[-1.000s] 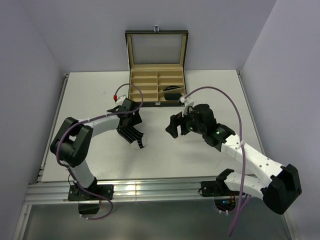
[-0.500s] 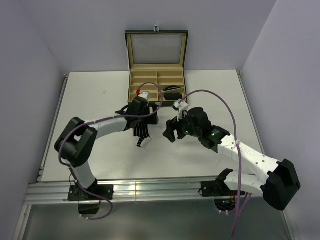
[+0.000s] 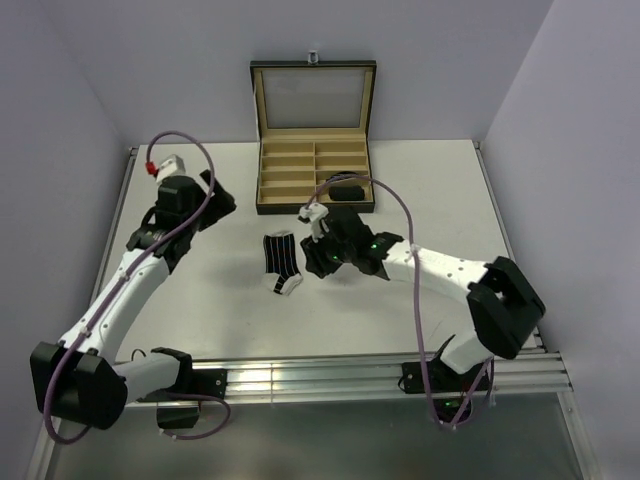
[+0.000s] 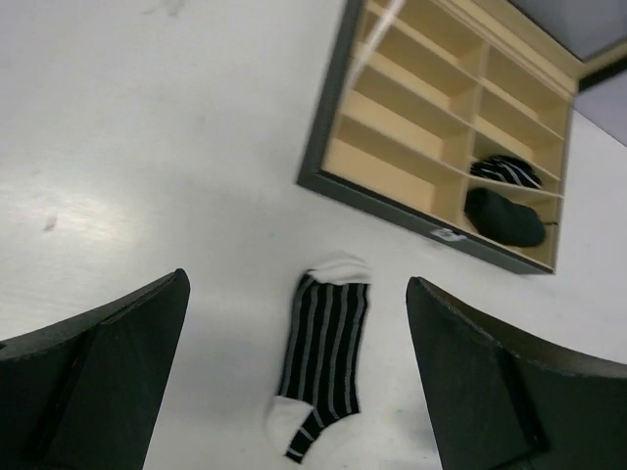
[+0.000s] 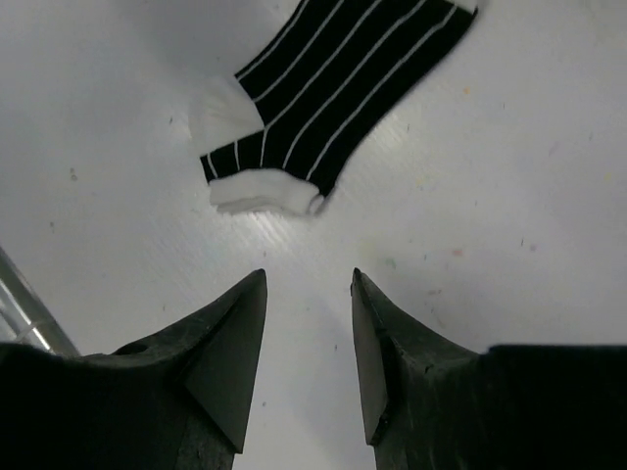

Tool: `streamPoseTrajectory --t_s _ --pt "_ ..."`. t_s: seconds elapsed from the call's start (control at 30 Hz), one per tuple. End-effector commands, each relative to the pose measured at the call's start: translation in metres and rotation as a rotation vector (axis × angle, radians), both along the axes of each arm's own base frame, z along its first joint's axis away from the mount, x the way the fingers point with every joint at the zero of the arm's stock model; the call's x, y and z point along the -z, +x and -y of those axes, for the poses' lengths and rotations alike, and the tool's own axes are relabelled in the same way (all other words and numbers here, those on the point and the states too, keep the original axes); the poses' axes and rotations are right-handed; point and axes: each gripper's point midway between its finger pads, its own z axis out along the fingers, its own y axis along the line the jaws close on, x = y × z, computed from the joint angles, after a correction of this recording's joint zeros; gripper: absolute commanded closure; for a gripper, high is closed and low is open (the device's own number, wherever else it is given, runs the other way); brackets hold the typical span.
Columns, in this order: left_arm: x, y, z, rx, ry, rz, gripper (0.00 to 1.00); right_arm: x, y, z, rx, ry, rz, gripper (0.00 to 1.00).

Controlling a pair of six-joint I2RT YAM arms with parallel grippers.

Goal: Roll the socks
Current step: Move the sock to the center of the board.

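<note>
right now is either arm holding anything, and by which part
Nothing is held. Both arms' jaws are empty, the left wide apart, the right narrower. The black, white-striped fabric sock lies flat on the white table, untouched.

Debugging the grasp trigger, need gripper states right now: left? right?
Left gripper: wide open, empty.
Right gripper: partly open, narrow gap, empty, fingertips just short of the striped sock.

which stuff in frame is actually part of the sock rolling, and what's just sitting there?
Part of the job:
striped sock, lying flat, not rolled
striped bundle, rolled
black bundle, rolled

Just there:
box, lid up, both bundles in its compartments
table
</note>
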Motion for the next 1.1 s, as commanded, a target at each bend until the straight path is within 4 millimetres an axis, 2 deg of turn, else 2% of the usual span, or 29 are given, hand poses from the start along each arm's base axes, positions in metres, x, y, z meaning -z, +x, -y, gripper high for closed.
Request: streamPoseTrajectory --t_s 0.0,0.07,0.1,0.13,0.17,0.2,0.23,0.27,0.33,0.4,0.53,0.7,0.77,0.8,0.87,0.9,1.0,1.07 --pt "0.023 -0.026 -0.032 -0.046 0.040 -0.103 0.02 -0.021 0.029 -0.027 -0.060 -0.003 0.111 0.53" --pt "0.026 -0.031 -0.046 -0.059 0.068 -0.098 0.02 -0.013 0.042 -0.039 -0.081 -0.036 0.112 0.53" --pt "0.021 -0.033 -0.050 -0.066 0.069 -0.071 0.02 -0.019 0.051 -0.049 -0.091 -0.028 0.127 0.53" --pt "0.020 -0.033 -0.053 -0.072 0.074 -0.058 0.01 -0.017 0.053 -0.054 -0.105 -0.034 0.125 0.53" --pt "0.025 -0.038 -0.058 -0.086 0.079 -0.050 0.01 0.002 0.056 -0.058 -0.124 -0.065 0.096 0.53" --pt "0.028 -0.039 -0.058 -0.086 0.078 -0.043 0.01 0.006 0.059 -0.063 -0.134 -0.070 0.091 0.53" --pt "0.027 -0.037 -0.057 -0.084 0.070 -0.021 0.01 0.000 0.068 -0.072 -0.138 -0.066 0.110 0.53" --pt "0.033 -0.040 -0.057 -0.078 0.071 -0.027 0.01 0.021 0.069 -0.075 -0.146 -0.102 0.078 0.53" --pt "0.034 -0.041 -0.055 -0.059 0.074 -0.031 0.01 0.024 0.078 -0.085 -0.157 -0.120 0.091 0.52" --pt "0.031 -0.039 -0.058 -0.061 0.096 -0.030 0.01 0.037 0.082 -0.094 -0.163 -0.154 0.082 0.52" --pt "0.031 -0.039 -0.055 -0.042 0.093 -0.031 0.01 0.055 0.090 -0.095 -0.124 -0.201 0.066 0.53" --pt "0.035 -0.040 -0.051 -0.018 0.087 -0.050 0.02 0.079 0.086 -0.069 -0.025 -0.286 0.037 0.52" --pt "0.036 -0.040 -0.049 -0.011 0.082 -0.051 0.02 0.091 0.075 -0.052 0.012 -0.319 -0.001 0.52" --pt "0.037 -0.040 -0.048 -0.007 0.079 -0.054 0.02 0.104 0.068 -0.037 0.041 -0.360 -0.021 0.52" --pt "0.039 -0.040 -0.045 0.002 0.072 -0.062 0.02 0.108 0.061 -0.020 0.127 -0.384 -0.044 0.53" --pt "0.040 -0.040 -0.044 0.005 0.073 -0.065 0.02 0.117 0.052 -0.006 0.160 -0.414 -0.073 0.53" --pt "0.043 -0.041 -0.041 0.019 0.069 -0.078 0.02 0.116 0.038 0.022 0.338 -0.434 -0.136 0.53" --pt "0.044 -0.041 -0.038 0.024 0.061 -0.085 0.02 0.105 0.029 0.025 0.450 -0.377 -0.192 0.55"
